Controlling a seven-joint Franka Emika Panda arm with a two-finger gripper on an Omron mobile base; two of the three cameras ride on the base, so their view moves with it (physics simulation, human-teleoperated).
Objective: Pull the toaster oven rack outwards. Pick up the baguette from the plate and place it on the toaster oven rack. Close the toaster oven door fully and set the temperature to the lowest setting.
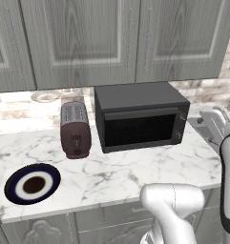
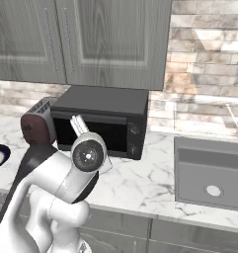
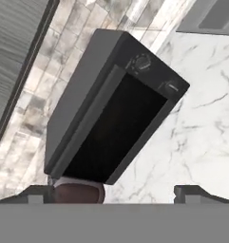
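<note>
Open gripper [image 3: 116, 192] before toaster oven [image 3: 113, 107]

Bare marble surface [image 1: 135, 174] is seen in front of the toaster oven [image 1: 140, 116], giving open approach to its closed door [image 1: 141, 127]. The left flank is narrowed by the maroon toaster [image 1: 75, 129] standing just beside it. The plate [image 1: 32, 184] occupies the front left corner. Upper cabinets [image 1: 111, 38] overhang the oven top. To the right, the sink [image 2: 210, 173] lies well apart

Grey wood-grain cabinets [image 1: 88, 43] hang over a white marble counter [image 1: 135, 171], backed by brick wall [image 2: 204, 59].
</note>
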